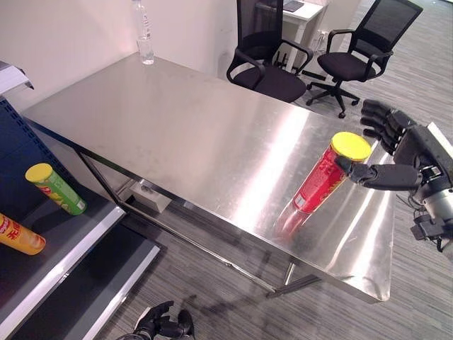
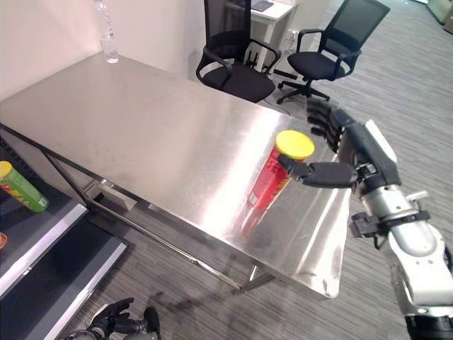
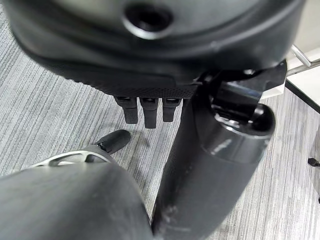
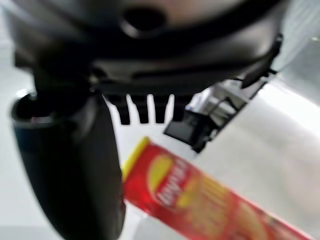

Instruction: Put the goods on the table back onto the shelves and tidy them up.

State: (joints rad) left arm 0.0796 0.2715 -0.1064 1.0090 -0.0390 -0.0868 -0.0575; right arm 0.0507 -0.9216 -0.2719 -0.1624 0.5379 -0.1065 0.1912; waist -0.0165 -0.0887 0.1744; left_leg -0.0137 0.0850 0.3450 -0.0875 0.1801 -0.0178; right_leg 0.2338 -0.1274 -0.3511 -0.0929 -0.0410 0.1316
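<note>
Red can (image 1: 323,175) with a yellow lid stands upright on the steel table (image 1: 177,134), near the table's right edge, its lid near the right hand (image 1: 396,145). The hand is at the can's top: the thumb (image 1: 368,173) is near the lid without touching it, while the fingers (image 1: 379,120) are spread and straight beyond the lid, apart from it. The hand is not closed round the can.

A clear bottle (image 1: 144,32) stands at the table's far left corner. Two black office chairs (image 1: 272,49) stand beyond the table.

On the shelf (image 1: 67,241) at the left stand a green can (image 1: 56,189) with a yellow lid and, nearer, an orange can (image 1: 20,235).

The left hand (image 1: 164,324) hangs low over the floor, fingers loosely relaxed and holding nothing.
</note>
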